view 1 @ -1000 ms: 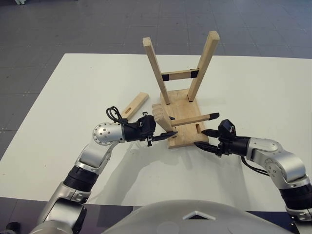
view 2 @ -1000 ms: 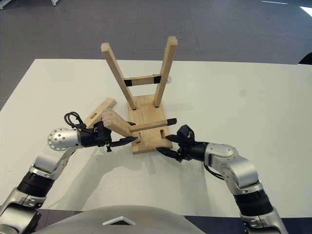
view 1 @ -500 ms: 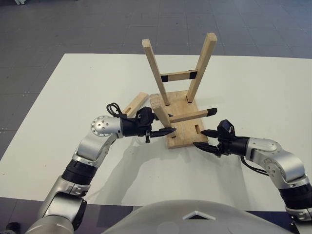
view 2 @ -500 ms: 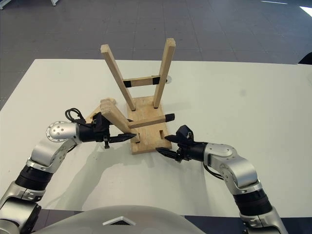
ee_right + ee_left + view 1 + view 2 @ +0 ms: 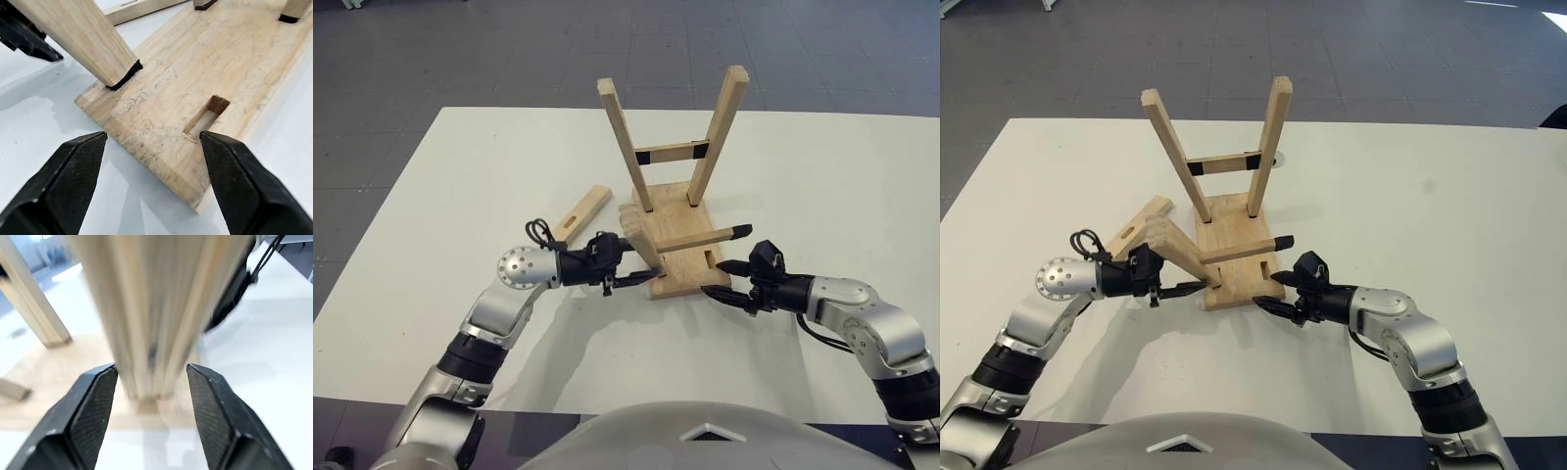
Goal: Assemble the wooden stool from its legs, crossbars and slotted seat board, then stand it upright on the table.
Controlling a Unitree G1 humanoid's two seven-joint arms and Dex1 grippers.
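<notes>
The slotted seat board point(image 5: 677, 217) lies underside up at the centre of the white table point(image 5: 489, 176). Two legs point(image 5: 626, 142) stand in its far slots, joined by a crossbar point(image 5: 674, 152) with black ends.

A third leg point(image 5: 641, 240) leans up and to the left from the board's near-left slot. Its black-banded foot is entered in the slot but looks not fully seated. A second crossbar point(image 5: 700, 238) juts from this leg toward the right, its free end in the air.

The left claw point(image 5: 646, 278) is opening around the third leg low down, just above the joint, with a finger point(image 5: 93, 416) to each side. The right claw point(image 5: 716, 278) is spread wide and holds nothing. It sits just beside the board's near edge, close to the empty near-right slot point(image 5: 208, 115). The fourth leg point(image 5: 584, 211) lies flat on the table, left of centre, beside the board.

The parts look like plain softwood, stiff and light, so the board probably slides easily on the smooth table when a leg is pushed home. The joints likely fit snugly and would bind if the leg goes in crooked. A low hold near the foot suits steering the leg upright, and the board's near edge is a sensible place to brace. The tall far legs could rock if the board is bumped.
</notes>
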